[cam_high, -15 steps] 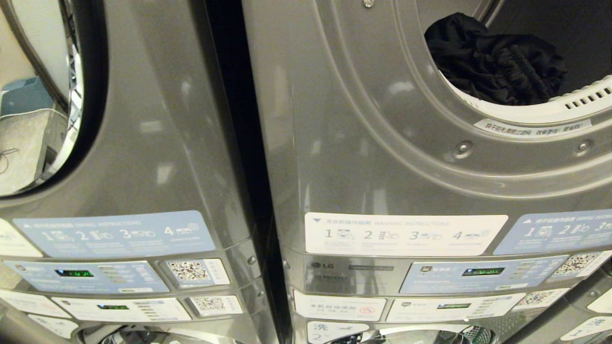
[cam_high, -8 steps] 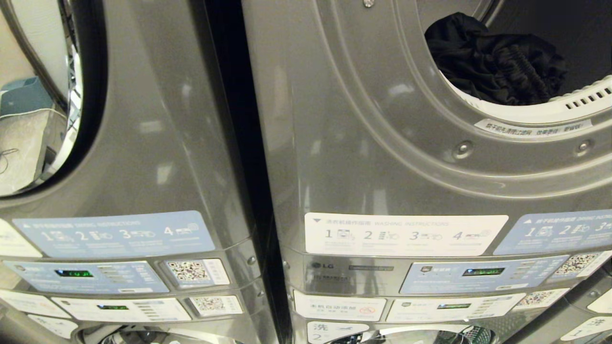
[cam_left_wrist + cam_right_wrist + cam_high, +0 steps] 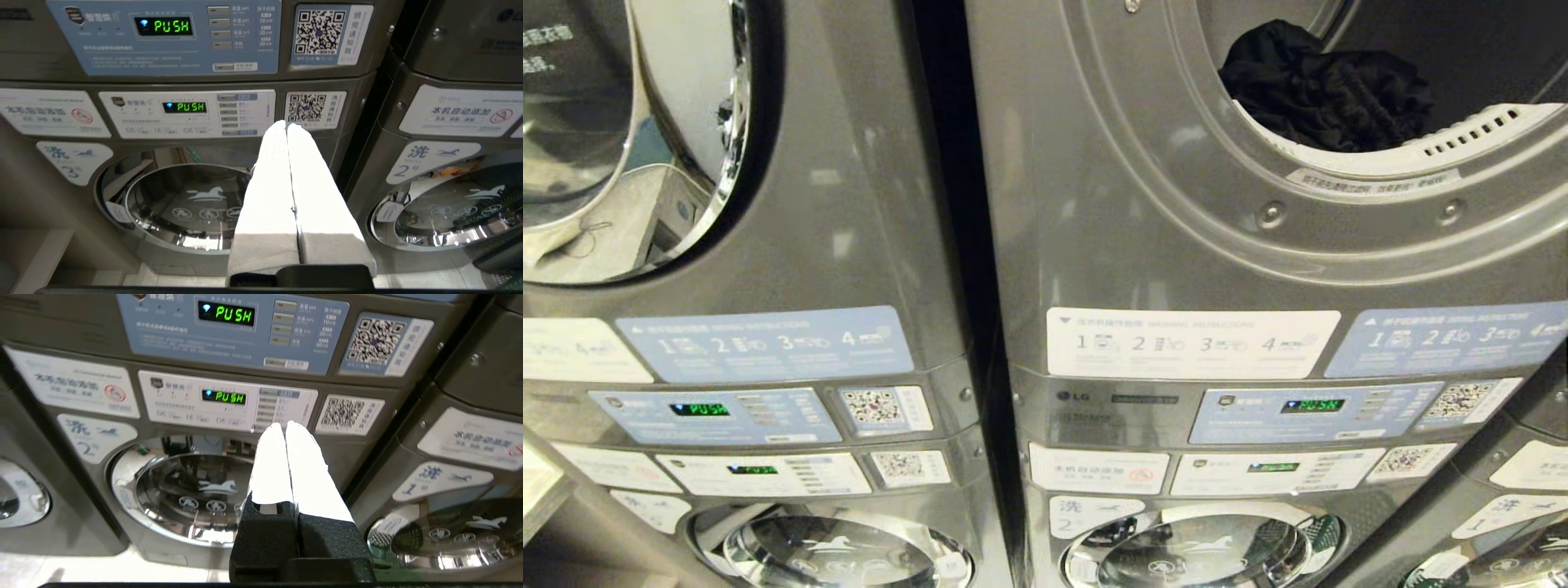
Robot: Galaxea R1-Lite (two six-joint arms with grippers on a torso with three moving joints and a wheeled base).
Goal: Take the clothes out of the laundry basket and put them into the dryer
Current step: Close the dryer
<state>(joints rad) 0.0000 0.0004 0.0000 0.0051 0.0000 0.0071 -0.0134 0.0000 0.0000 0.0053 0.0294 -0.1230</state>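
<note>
A: Grippers?
B: Left gripper (image 3: 287, 125) and right gripper (image 3: 284, 424) both pressed together, holding nothing, in front of washer panels.
A: Clothes?
B: Black clothes (image 3: 1327, 90) lie inside open dryer (image 3: 1143, 204) drum.

Green "PUSH" on display (image 3: 177, 107) just beside left gripper (image 3: 286, 125) tips; same on display (image 3: 224, 397) by right gripper (image 3: 284, 425). "LG" badge (image 3: 1072, 397) on dryer (image 3: 1176, 245).
</note>
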